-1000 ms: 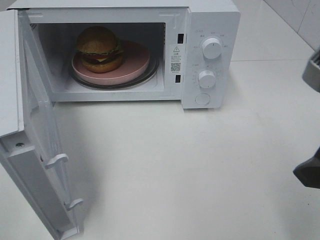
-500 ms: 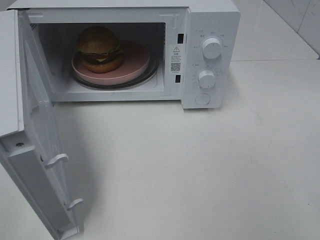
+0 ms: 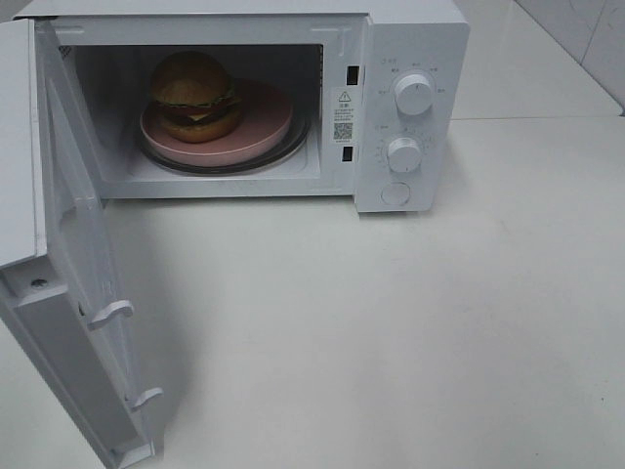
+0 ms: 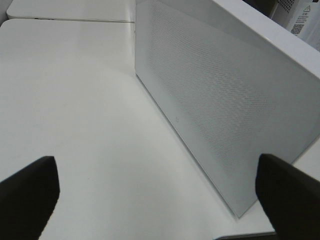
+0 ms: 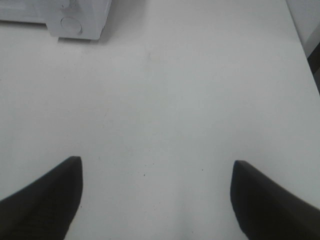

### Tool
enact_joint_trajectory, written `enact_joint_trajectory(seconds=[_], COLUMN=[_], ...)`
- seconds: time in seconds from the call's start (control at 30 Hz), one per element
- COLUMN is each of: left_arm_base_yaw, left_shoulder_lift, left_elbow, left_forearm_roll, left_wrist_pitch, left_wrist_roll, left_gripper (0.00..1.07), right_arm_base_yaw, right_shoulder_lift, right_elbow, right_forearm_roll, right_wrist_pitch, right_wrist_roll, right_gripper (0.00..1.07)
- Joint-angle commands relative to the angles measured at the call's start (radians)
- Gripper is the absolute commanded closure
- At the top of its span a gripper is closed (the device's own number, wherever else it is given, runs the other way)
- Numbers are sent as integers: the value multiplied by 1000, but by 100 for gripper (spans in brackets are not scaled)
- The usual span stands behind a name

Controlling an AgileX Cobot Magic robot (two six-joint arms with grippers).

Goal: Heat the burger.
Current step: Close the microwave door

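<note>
Well beyond left tool (image 4: 156,170) and right tool (image 5: 156,165), both spread, empty: round golden-bun burger (image 3: 193,95) on shallow pink plate (image 3: 269,132) inside open white microwave (image 3: 410,39). Likely soft, light, layers slide; grip plate rim.

Soft, even light washes the white table (image 3: 410,322) — no hard glare. The open microwave door (image 3: 73,283) casts a faint grey shadow on the table beside it; the cavity (image 3: 288,73) is dimmer. The right wrist view looks hazy and low in contrast — the left gripper (image 4: 157,200) and right gripper (image 5: 155,200) are dark, blurred shapes.
</note>
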Motion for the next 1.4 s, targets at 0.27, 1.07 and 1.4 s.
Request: enact_joint_trajectory(seconds=[0.27,1.07,1.4], left_arm_base_yaw=[-4,-4,-4], left_shoulder_lift=[-17,-15,-15], left_elbow=[3,3,3], left_forearm_roll=[-5,-5,-5], left_wrist_pitch=[-13,-13,-13], left_wrist_roll=[-1,-1,-1], left_gripper=[7,7,7], right_arm_base_yaw=[-79,-79,-79], right_shoulder_lift=[-218,-216,-216], right_elbow=[4,4,4], right_forearm_roll=[4,-3,-4], right_wrist_pitch=[3,3,3], right_wrist_roll=[10,11,11], right_gripper=[31,31,31])
